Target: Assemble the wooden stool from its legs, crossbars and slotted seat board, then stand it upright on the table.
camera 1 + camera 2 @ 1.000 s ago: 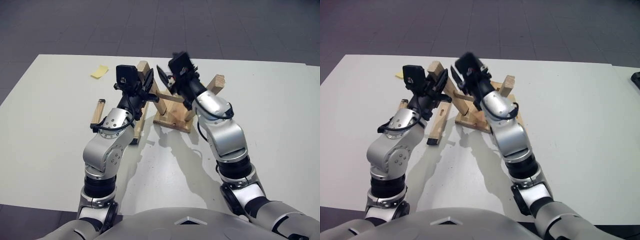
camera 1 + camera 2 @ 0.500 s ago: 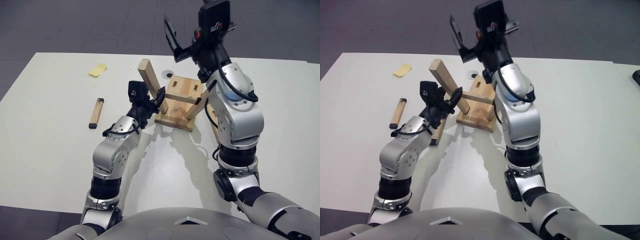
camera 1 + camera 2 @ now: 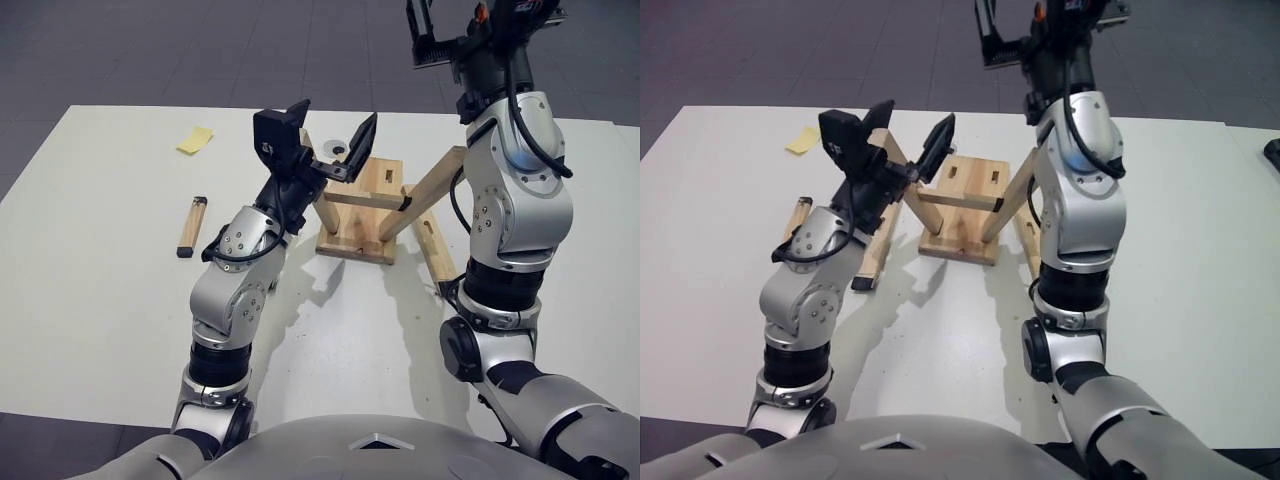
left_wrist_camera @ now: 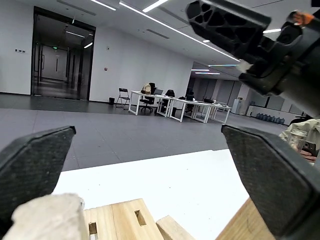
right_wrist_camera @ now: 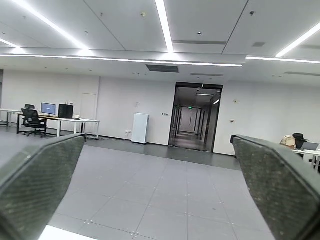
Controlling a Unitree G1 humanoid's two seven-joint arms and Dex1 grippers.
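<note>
Found left gripper (image 3: 340, 112) spread wide and empty, with upturned stool (image 3: 358, 240) just beneath and the top of one leg (image 3: 327, 208) close under its fingers. Found right gripper (image 5: 160, 170) likewise agape and empty, well above the stool. Recommend lowering squarely over that leg, closing gently, and steadying the frame before fitting the loose leg (image 3: 437, 255) lying beside

- Bright, even light on the white table (image 3: 100, 300); no glare.
- Soft arm shadows fall toward its near edge; the light probably comes from overhead.
- Ceiling light strips (image 5: 165, 25) glow white in the wrist views.
</note>
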